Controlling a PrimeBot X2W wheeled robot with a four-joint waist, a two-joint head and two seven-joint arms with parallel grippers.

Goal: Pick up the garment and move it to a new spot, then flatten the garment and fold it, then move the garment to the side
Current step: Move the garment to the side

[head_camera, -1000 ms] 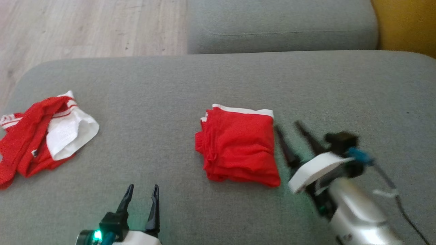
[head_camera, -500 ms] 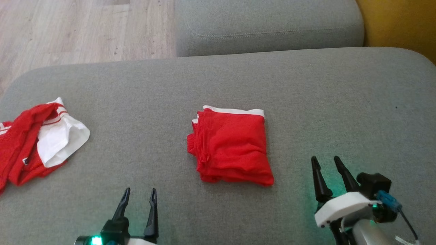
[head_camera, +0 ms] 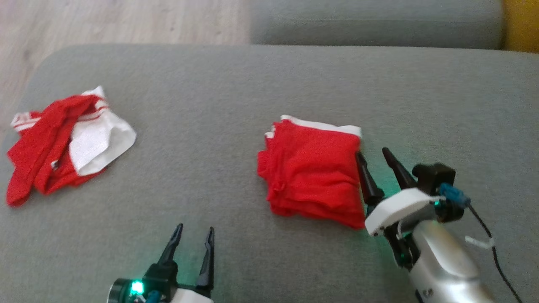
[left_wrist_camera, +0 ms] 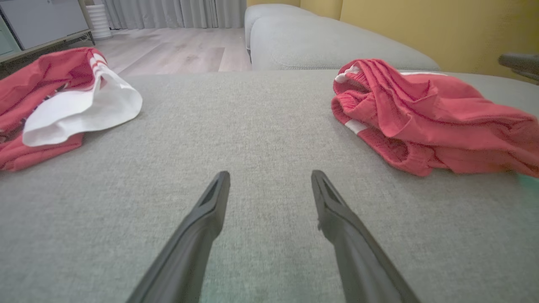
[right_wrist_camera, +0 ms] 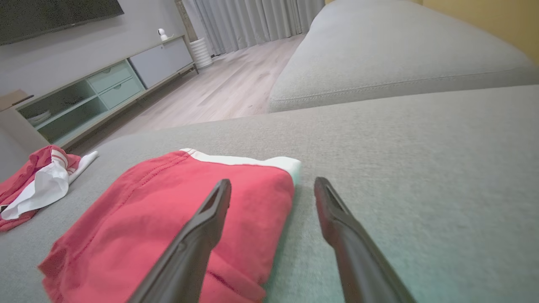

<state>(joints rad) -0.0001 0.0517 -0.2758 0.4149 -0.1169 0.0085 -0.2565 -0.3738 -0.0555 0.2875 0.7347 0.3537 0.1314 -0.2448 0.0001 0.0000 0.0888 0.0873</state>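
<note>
red crumpled clothes (head_camera: 63, 143) well left of folded garment (head_camera: 313, 176) on sofa (head_camera: 210, 84)

Right hand (head_camera: 371, 151) hides part of the folded garment (head_camera: 311, 172).

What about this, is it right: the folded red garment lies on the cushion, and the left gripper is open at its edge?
No: the right gripper is open at the edge of the garment, as the head view shows. The rest holds.

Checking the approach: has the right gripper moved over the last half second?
Yes. The right gripper has come up and left to the folded garment's right edge; before, it sat clear of it.
</note>
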